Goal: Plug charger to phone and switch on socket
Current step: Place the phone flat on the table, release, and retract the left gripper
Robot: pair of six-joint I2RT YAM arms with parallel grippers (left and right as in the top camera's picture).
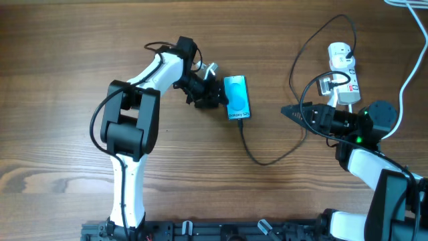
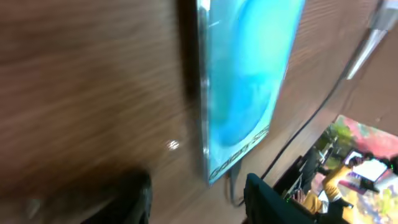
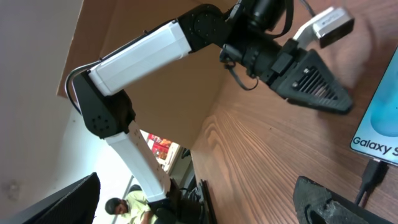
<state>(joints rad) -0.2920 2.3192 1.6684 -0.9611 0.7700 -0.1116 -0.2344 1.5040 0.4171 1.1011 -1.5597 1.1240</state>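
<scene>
The phone point(image 1: 236, 98) lies flat mid-table, its turquoise screen up and "Galaxy S25" at its near edge. The black charger cable point(image 1: 267, 161) meets that edge, loops right and runs up to the white socket point(image 1: 343, 67) at the far right. The plug tip sits at the phone's lower edge in the left wrist view point(image 2: 233, 186) and the right wrist view point(image 3: 373, 175). My left gripper point(image 1: 215, 96) is open, against the phone's left side; the phone point(image 2: 245, 87) fills its view ahead of the jaws point(image 2: 196, 202). My right gripper point(image 1: 293, 112) is open and empty, between phone and socket, pointing left.
The right gripper's grey wrist camera shows at the socket's left side. The thick white lead point(image 1: 406, 40) runs off the far right corner. The left arm point(image 3: 143, 62) and its gripper point(image 3: 311, 81) show in the right wrist view. A person sits beyond the table edge point(image 3: 127, 211).
</scene>
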